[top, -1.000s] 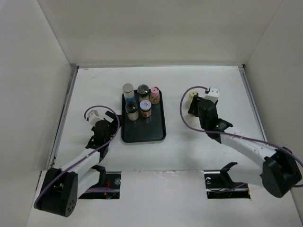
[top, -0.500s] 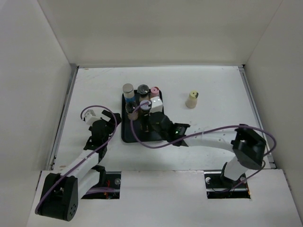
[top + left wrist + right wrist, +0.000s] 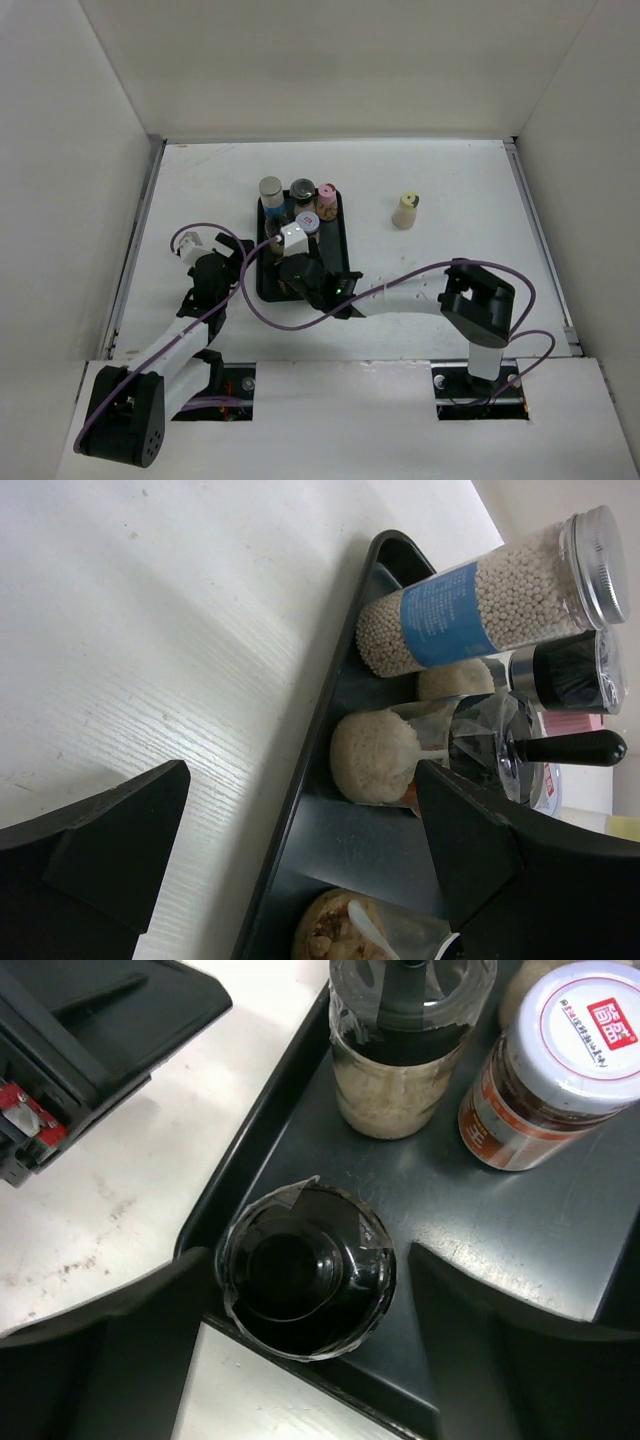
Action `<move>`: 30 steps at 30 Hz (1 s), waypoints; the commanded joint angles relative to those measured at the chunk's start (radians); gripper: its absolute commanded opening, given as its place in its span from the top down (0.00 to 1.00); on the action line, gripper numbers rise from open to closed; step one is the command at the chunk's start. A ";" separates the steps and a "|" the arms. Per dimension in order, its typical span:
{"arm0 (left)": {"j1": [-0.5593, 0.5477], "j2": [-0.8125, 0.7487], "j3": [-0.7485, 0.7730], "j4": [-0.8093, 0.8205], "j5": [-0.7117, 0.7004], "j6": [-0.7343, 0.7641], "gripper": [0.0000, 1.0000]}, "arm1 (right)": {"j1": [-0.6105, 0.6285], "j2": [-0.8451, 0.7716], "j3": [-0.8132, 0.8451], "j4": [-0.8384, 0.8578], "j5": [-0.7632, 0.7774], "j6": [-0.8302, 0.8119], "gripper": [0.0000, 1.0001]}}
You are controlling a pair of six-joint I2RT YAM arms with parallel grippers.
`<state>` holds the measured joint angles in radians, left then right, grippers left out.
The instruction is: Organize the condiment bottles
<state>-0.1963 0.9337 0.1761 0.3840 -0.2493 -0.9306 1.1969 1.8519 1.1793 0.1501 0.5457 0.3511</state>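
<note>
White panels are enclosing a white desk [image 3: 450,180], on which a black tray [image 3: 338,250] is lying left of centre.

Change over the last second: the right end effector [image 3: 308,1260], which was working out on the right beside the pale-yellow-capped bottle [image 3: 405,210], is now reaching across to the near-left corner of the tray. That bottle is standing alone on the bare desk, well apart from the tray.

Reading for the task: a black-lidded jar [image 3: 300,1285] is sitting upright in that corner, just inside the rim. One more container therefore appears to be joining the group. The pale-yellow-capped bottle is probably remaining as the last item to collect.

Right end effector: its jaws are straddling the black-lidded jar from above and standing wider than the lid, with a sliver of tray showing on one side. The grip is released rather than clenched, and nothing is being carried. Just beyond the jar, a taped jar of pale grains [image 3: 390,1080] and a white-capped jar [image 3: 585,1030] are standing side by side in the tray.

Left end effector [image 3: 302,780]: its jaws are spread wide and holding nothing, hovering just beside the tray's left rim. It is facing the blue-banded bottle [image 3: 470,605] in the far row, where a pink-capped jar [image 3: 326,193] is also standing.
</note>
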 commanded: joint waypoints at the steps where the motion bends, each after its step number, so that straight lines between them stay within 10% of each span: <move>1: 0.005 -0.004 0.002 0.024 0.009 -0.005 0.00 | 0.000 -0.072 0.011 0.059 0.023 -0.004 0.07; 10: 0.004 -0.015 -0.001 0.026 -0.005 -0.004 0.00 | -0.168 -0.397 -0.223 0.114 0.008 0.015 0.03; 17: -0.007 0.022 0.008 0.041 0.002 -0.004 0.00 | -0.574 -0.525 -0.342 0.094 -0.040 0.065 0.58; 23: -0.007 0.005 0.005 0.041 -0.005 -0.001 0.00 | -0.736 -0.360 -0.247 0.046 -0.007 -0.006 0.12; 30: -0.012 0.027 0.013 0.046 -0.015 0.004 0.00 | -0.779 -0.212 -0.162 0.037 -0.010 -0.040 0.11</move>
<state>-0.1997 0.9520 0.1761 0.3851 -0.2527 -0.9306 0.4313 1.6207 0.9478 0.1703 0.5316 0.3359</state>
